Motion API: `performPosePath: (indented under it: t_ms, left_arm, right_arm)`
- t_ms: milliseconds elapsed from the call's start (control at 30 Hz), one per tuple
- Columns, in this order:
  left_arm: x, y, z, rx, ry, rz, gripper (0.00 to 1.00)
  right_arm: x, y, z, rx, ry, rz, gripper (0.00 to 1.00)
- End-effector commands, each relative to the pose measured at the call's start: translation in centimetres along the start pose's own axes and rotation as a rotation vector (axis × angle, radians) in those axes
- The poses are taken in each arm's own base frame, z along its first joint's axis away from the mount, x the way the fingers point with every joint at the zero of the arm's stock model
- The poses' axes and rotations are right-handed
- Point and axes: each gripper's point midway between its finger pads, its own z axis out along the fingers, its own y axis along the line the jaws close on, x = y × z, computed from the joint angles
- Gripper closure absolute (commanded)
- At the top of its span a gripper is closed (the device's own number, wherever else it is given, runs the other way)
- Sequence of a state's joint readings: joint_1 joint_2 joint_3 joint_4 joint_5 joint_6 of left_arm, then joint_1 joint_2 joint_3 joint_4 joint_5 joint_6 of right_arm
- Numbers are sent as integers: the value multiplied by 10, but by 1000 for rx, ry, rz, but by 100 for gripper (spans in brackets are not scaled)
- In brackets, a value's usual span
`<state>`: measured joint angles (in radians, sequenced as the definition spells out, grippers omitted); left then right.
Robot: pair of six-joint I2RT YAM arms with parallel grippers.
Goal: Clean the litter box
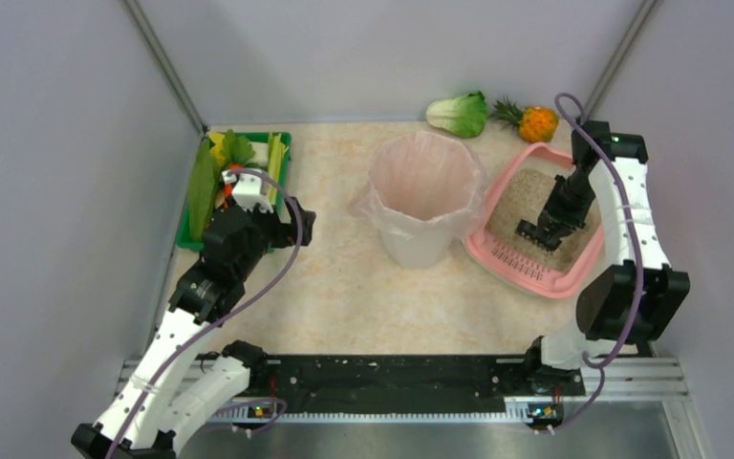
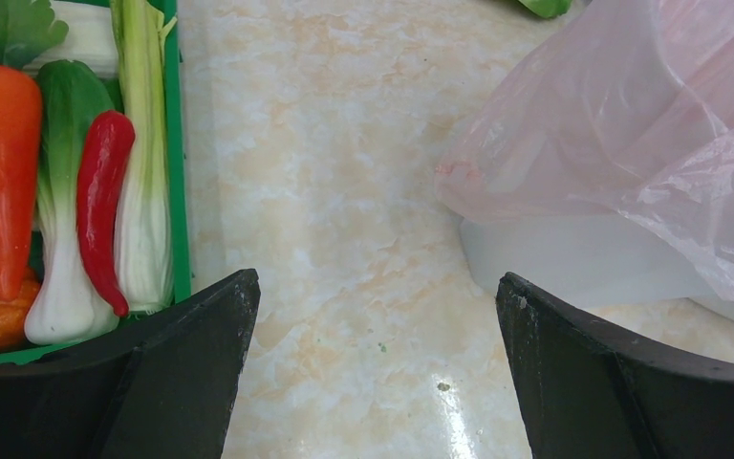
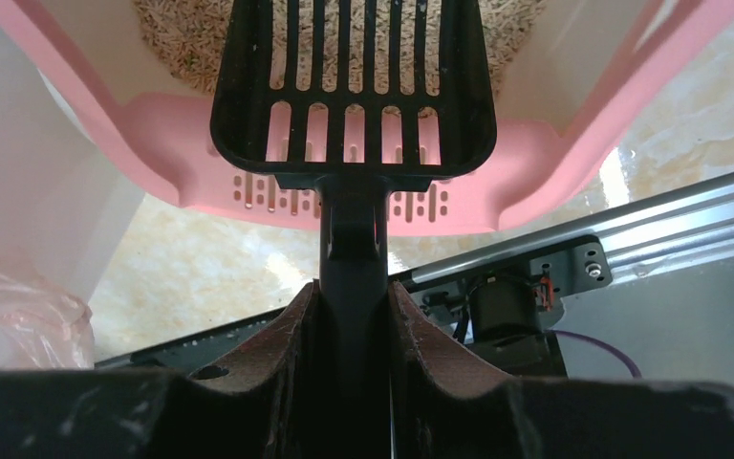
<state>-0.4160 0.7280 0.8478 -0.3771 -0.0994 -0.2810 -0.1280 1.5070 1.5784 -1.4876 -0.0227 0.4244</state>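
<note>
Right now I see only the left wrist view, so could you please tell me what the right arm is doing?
Observer: The right arm has its jaws shut on the handle of a black slotted scoop.
Operator: Where is the scoop's head, please?
Observer: Over the granules inside the pink litter box.
Operator: And where is that box from the bin I see?
Observer: Just right of the bin, at the table's right side.
</note>
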Motion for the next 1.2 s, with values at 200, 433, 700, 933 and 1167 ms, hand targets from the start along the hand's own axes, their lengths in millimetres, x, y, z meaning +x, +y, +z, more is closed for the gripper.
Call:
performPosePath:
  t_ms: [200,433,700,933,1167]
  left_arm:
    - [-3,4,2,-23,-9,39,1]
    - [-6,-2,10,-18,8,63,1]
    - [-8,-6,19,-22,31,62,1]
    - [-7,-7,25,-28,48,45,1]
    - [-7,-6,27,-37,54,41,1]
  right_arm:
    - [-7,13,19,-88,138,16,100]
    - [1,4,31,-35,185,28,100]
    - [-14,-39,47,197,95,80,100]
    - [-27,-32,82,127,-10,70,100]
    - [-44,-22,117,55,-83,22,100]
